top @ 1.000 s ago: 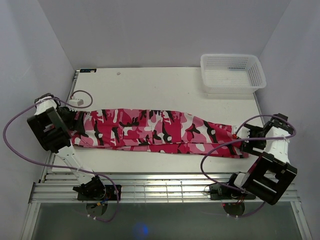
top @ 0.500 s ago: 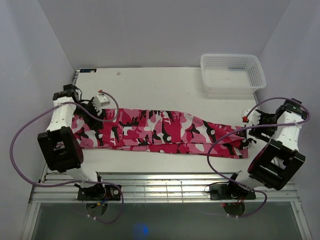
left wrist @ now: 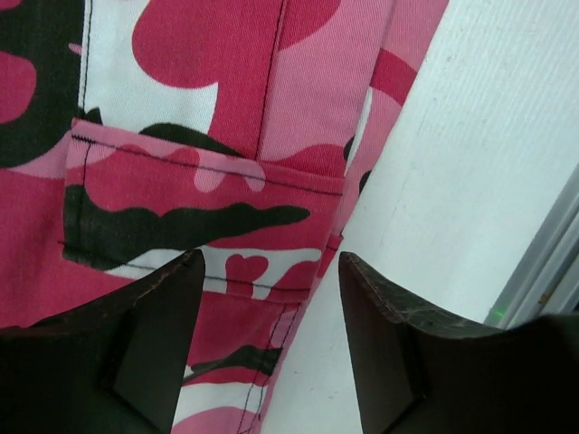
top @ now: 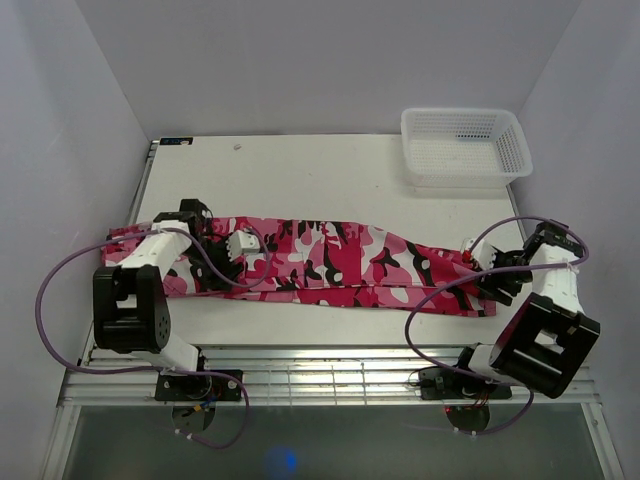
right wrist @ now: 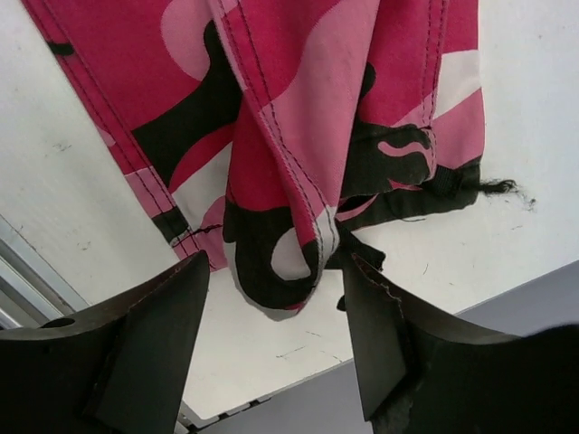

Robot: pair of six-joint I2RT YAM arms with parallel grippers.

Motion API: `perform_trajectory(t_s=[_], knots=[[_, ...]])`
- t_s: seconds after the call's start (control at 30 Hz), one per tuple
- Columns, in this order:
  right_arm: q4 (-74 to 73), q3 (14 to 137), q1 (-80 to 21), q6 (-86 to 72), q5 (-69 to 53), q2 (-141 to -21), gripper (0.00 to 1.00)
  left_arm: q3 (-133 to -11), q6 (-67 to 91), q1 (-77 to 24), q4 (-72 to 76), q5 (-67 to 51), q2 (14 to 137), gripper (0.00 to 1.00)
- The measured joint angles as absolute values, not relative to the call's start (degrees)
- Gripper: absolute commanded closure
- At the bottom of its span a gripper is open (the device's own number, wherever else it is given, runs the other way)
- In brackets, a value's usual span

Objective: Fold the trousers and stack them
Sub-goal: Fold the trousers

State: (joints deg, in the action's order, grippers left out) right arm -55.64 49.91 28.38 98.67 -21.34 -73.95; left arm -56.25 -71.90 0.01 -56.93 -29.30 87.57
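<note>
L gripper [left wrist: 271,267] swung in over trousers [top: 340,260]; R gripper [right wrist: 276,271] at cuff [right wrist: 289,235]; both jaws apart; basket [top: 470,181] back-R.

A robot lab booth.
Plain pale walls [top: 330,70] box in my white desk [top: 320,180]; aluminium rails [top: 330,378] carry my bases [top: 190,385], purple cables [top: 406,322] trailing.

The trousers [top: 330,262], across the middle of the top view, carry a camouflage print of hot pink, pale pink, white and black blotches. In the left wrist view their pocket flap [left wrist: 199,194] is edged in dark stitching, and in the right wrist view black threads fray from the hem [right wrist: 457,181]. The mesh basket [top: 465,112] at upper right is white, as is the table [top: 300,170]. The left arm [top: 150,260] and right arm [top: 555,290] are white and black, looped by purple cables [top: 40,300]. The left gripper [left wrist: 271,262] and right gripper [right wrist: 271,271] have matte black fingers.
</note>
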Motion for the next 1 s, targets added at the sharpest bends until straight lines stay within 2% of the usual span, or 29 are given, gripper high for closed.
perform_trajectory(t_s=[0.17,0.37,0.47,0.5,0.57,0.63,0.7,0.97,1.0], knots=[[-51.8,49.7,28.2,94.3,-21.2,-76.5,0.42,-54.0,-71.7,-2.8,-53.4,-27.9,87.6,0.36],[-49.3,49.8,27.9,91.4,-21.2,-78.5,0.6,-51.7,-72.0,-4.6,-50.4,-26.5,87.5,0.42],[-48.9,49.8,27.6,90.7,-21.2,-78.5,0.73,-50.4,-72.7,-4.9,-48.8,-26.1,86.7,0.45],[-48.8,49.8,27.5,90.5,-21.1,-78.5,0.82,-49.9,-73.1,-5.0,-48.2,-25.9,86.2,0.45],[-48.6,49.8,27.3,90.4,-21.1,-78.5,0.92,-48.8,-74.0,-5.1,-47.4,-25.6,85.3,0.46],[-48.4,49.8,27.3,90.1,-21.1,-78.5,0.92,-48.1,-74.8,-5.1,-46.8,-25.5,84.6,0.44],[-48.3,49.8,27.3,90.0,-21.1,-78.5,0.92,-47.4,-75.9,-5.2,-46.4,-25.3,83.9,0.37],[-48.2,49.9,27.2,90.0,-21.1,-78.5,0.92,-46.1,-79.0,-5.4,-48.4,-24.5,79.6,0.37],[-48.2,50.0,27.2,90.0,-21.1,-78.5,0.92,-45.8,-79.2,-5.4,-48.4,-24.4,79.0,0.4]])
